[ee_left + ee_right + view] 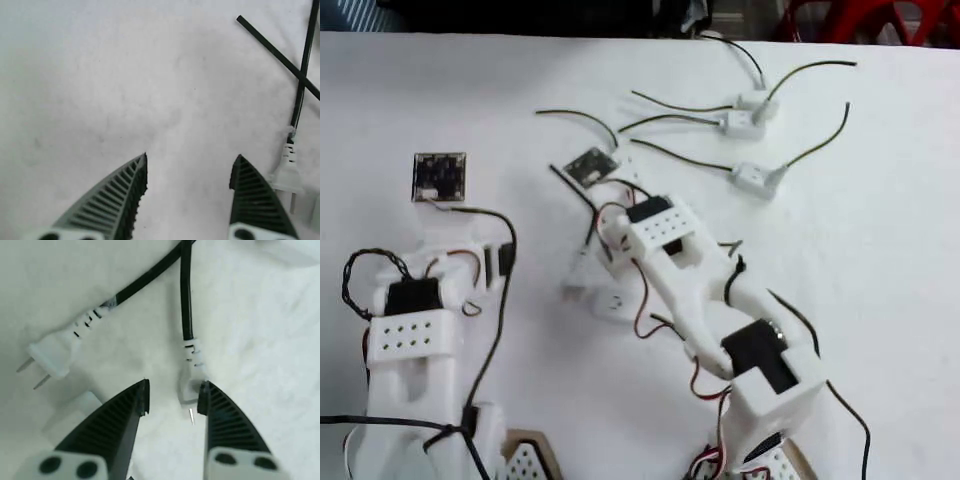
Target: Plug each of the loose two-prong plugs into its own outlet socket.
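The white worktop (890, 300) is seen from above, with three white wired blocks (753, 178) lying at its far side. The right arm (705, 290) is stretched toward the middle, and the left arm (415, 335) is seen at the near edge. The right tool (174, 385) is spread around a white plug (192, 389), which lies close against one finger. A second plug (50, 354) is laid near it, prongs free. The left tool (191, 157) is spread over bare worktop, with a corded plug (286, 172) just beside one finger.

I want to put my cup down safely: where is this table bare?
Bare: white table beyond the left dark square board, and the right side below the white wired sockets. Crowded: the middle, with black cords.
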{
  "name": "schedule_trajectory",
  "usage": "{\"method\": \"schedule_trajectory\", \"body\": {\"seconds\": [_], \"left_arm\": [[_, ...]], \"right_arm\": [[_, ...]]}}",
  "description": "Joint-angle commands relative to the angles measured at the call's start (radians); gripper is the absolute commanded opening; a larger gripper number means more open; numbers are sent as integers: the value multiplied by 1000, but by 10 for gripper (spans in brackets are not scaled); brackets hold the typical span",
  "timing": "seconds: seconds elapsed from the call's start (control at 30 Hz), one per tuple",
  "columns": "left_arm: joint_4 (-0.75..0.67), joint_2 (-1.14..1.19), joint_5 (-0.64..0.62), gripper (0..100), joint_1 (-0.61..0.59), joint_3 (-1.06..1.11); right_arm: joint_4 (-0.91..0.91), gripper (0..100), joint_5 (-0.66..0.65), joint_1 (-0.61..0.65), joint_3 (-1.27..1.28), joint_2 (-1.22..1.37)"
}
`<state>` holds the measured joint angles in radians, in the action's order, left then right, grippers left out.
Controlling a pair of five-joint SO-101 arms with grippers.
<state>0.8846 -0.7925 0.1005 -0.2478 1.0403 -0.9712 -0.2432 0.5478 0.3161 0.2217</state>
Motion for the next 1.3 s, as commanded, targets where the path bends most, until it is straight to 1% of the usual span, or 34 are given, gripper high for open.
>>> {"method": "schedule_trajectory", "body": {"seconds": [0.0,0.07,0.13,0.23,0.4,0.63,0.7,0.83,1.03,1.27], "left_arm": [[-14,-25,0,264,-8,-2],[-14,-25,0,264,-8,-2],[-14,-25,0,264,-8,-2],[-14,-25,0,264,-8,-2],[-17,-25,0,264,-8,-2],[-17,-25,0,264,-8,-2],[-17,-25,0,264,-8,-2],[-17,-25,0,264,-8,-2],[-17,-25,0,264,-8,-2],[-15,-25,0,264,-8,-2]], "right_arm": [[15,155,-6,-36,-55,62],[15,155,-6,-61,-87,101],[13,149,-48,-81,-106,131],[15,91,-97,-96,-114,153],[16,18,-103,-99,-114,153],[4,22,-103,-97,-129,153],[-38,37,-97,-99,-160,153],[-170,102,-95,-101,-244,157],[-191,73,-97,-102,-270,162],[-191,74,-101,-110,-273,162]]}}
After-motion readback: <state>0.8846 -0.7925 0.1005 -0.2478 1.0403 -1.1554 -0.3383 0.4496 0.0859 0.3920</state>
